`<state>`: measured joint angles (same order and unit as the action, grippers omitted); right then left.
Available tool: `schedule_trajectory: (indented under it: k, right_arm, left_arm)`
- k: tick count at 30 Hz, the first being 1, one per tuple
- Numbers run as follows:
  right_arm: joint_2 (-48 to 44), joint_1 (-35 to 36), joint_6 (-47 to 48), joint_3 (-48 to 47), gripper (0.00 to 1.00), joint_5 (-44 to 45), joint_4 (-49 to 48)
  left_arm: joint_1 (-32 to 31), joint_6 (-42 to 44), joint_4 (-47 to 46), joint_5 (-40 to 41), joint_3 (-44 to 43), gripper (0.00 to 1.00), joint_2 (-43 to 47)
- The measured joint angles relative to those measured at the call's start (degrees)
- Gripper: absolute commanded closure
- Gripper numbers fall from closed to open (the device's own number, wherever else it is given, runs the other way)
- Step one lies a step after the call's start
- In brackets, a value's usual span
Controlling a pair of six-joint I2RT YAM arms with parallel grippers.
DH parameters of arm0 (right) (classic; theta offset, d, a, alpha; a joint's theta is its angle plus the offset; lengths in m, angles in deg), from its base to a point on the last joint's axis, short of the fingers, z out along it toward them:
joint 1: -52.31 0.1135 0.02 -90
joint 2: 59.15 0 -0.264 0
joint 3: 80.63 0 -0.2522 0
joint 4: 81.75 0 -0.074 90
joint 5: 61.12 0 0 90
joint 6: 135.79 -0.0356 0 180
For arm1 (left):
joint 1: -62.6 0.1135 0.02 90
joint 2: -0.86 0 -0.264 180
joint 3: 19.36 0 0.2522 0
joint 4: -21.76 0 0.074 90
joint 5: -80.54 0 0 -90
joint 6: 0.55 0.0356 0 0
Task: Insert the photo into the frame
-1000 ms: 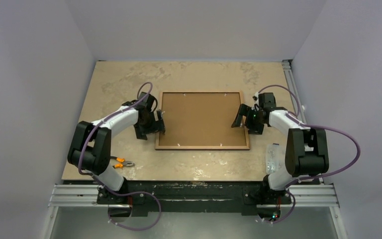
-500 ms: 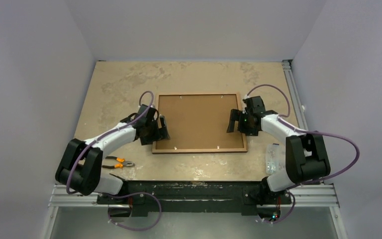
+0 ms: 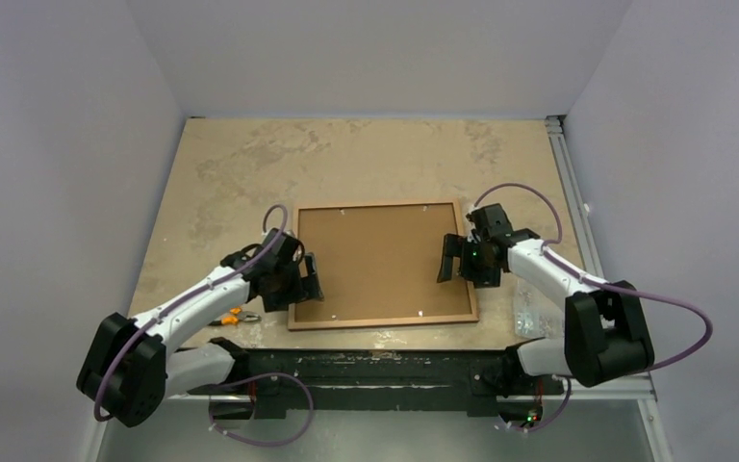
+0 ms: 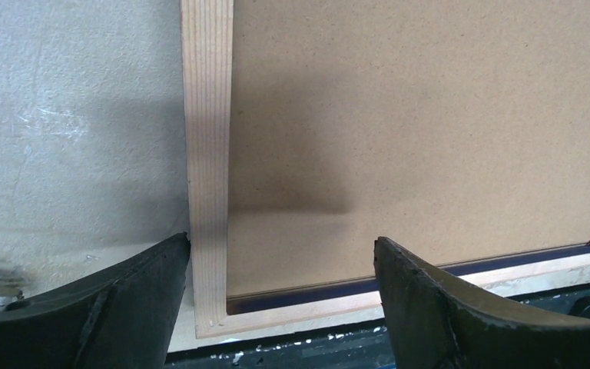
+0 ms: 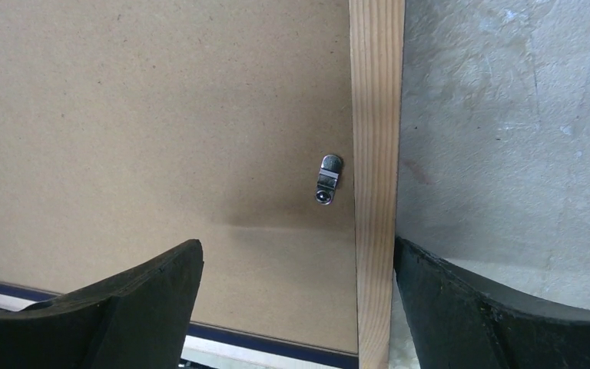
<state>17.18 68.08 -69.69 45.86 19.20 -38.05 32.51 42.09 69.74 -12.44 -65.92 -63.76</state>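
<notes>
The table (image 3: 250,164) has the frame (image 3: 385,321) lying back-up near its 6 o'clock edge with the backing board (image 3: 382,260) seated in it. The photo's hidden, so I can't tell if it's in. Left fingers (image 4: 84,315) are spread over the 9 o'clock rail, right fingers (image 5: 84,315) over the 3 o'clock rail, pinching nothing.

frame (image 3: 383,321) flat on table (image 3: 346,164), backing board (image 3: 380,262) in it. left gripper (image 3: 308,279) astride left rail, right gripper (image 3: 449,258) astride right rail. pliers (image 3: 234,315) left of frame.
</notes>
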Motion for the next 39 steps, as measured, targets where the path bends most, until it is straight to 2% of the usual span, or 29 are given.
schedule_trajectory:
  k: [7,14,29,33,35,39]
  right_arm:
    - [2.19,0.52,-0.11,-4.63,0.07,3.37,3.61]
    - [5.95,0.52,-0.02,-7.89,0.15,7.13,3.32]
    - [9.11,0.94,0.31,-7.80,0.71,11.06,3.45]
    - [8.81,0.96,0.70,-7.89,0.94,12.61,3.96]
    - [8.70,0.98,0.44,-7.91,0.99,13.53,3.52]
    - [8.63,0.87,0.59,-7.96,1.00,13.75,3.04]
  left_arm:
    - [3.54,4.02,2.78,0.17,-6.71,0.13,-4.83]
    - [8.00,7.67,1.57,-2.49,-8.90,0.14,-9.66]
    - [8.59,8.07,-1.16,-5.38,-8.90,0.15,-13.79]
    - [8.59,8.09,-1.16,-5.38,-8.90,0.15,-13.81]
    - [8.59,8.13,-1.16,-5.29,-8.90,0.15,-13.81]
    - [8.72,8.20,-1.25,-5.31,-8.90,0.15,-13.84]
